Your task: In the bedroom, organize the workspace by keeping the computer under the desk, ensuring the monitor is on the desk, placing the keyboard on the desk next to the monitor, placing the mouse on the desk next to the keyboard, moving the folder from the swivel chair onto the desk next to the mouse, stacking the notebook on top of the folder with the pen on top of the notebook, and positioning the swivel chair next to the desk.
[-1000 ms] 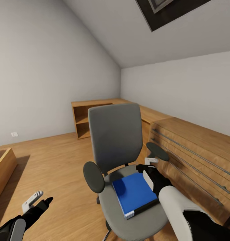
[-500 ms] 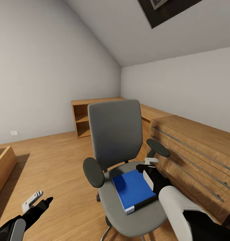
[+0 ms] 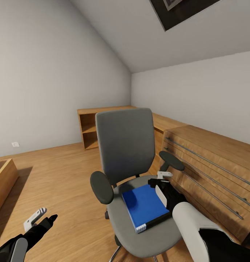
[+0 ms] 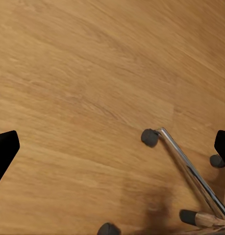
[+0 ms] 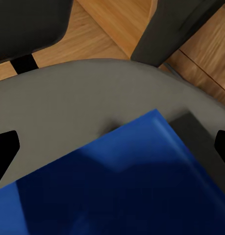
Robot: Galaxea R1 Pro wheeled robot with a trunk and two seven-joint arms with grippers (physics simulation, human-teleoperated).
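Note:
The grey swivel chair (image 3: 125,145) stands in the middle of the head view, facing me, with black armrests. The blue folder (image 3: 144,204) lies flat on its seat, dark edge toward me. My right gripper (image 3: 158,179) hovers just above the folder's far right corner, beside the right armrest (image 3: 171,161). In the right wrist view the right gripper (image 5: 112,147) is open, its fingertips wide apart over the folder (image 5: 117,186) and the seat (image 5: 58,107). My left gripper (image 3: 41,215) is open, low over the floor left of the chair. The left wrist view looks past that gripper (image 4: 112,149) at the chair's chrome base (image 4: 190,171).
A low light-wood drawer cabinet (image 3: 212,160) with metal bar handles runs along the right wall, close behind the chair. An open wooden shelf unit (image 3: 89,131) stands in the far corner. Another wooden piece (image 3: 3,182) is at the left edge. Wood floor (image 3: 59,174) lies between.
One second ago the whole picture sat slightly lower, so the camera has moved. Over the last half second nothing has shifted; both grippers keep their places.

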